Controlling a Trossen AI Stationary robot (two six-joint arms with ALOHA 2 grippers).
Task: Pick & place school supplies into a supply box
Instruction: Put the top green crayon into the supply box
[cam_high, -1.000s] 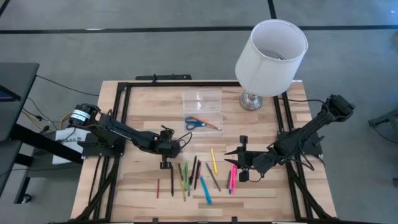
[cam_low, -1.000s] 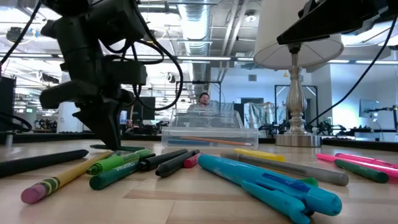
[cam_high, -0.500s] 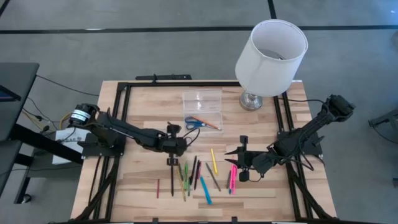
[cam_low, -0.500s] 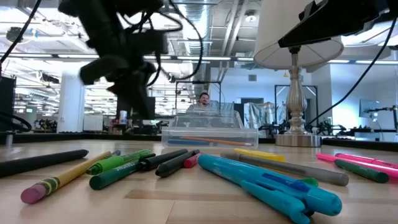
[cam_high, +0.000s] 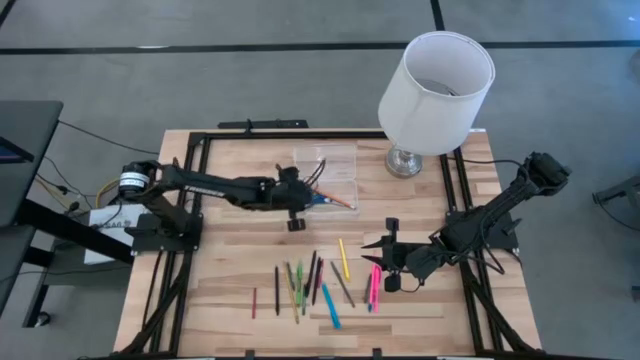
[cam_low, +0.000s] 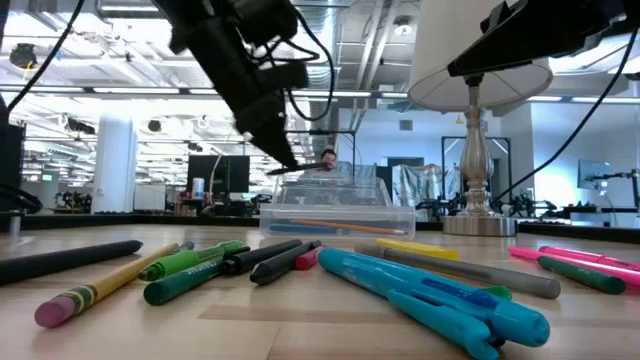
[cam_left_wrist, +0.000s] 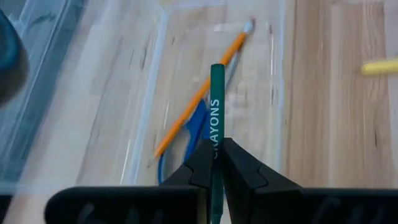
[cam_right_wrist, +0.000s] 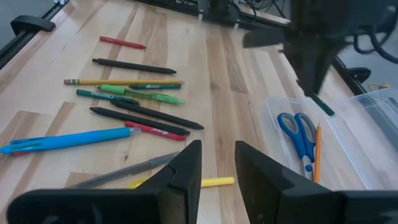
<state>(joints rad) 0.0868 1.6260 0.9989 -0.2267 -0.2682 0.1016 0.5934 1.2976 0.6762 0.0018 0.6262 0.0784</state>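
While pens and pencils (cam_high: 310, 283) are lying loose at the worktop's (cam_high: 230, 290) six o'clock edge, the right hand (cam_high: 384, 262) is waiting open and empty nearby at four. Farther off, the left hand (cam_left_wrist: 213, 163) is gripping a green crayon (cam_left_wrist: 215, 118), having carried it from the scatter to above the supply box (cam_high: 326, 172) at twelve, so a drop looks due.

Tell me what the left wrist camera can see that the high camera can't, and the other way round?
Only the left wrist view shows the word CRAYONS printed on the green pencil pinched in the left gripper.

Only the high view shows the white lamp, the right gripper waiting open above the table, and the pens and pencils lying loose on the table.

Both show the clear supply box with blue-handled scissors and an orange pencil inside.
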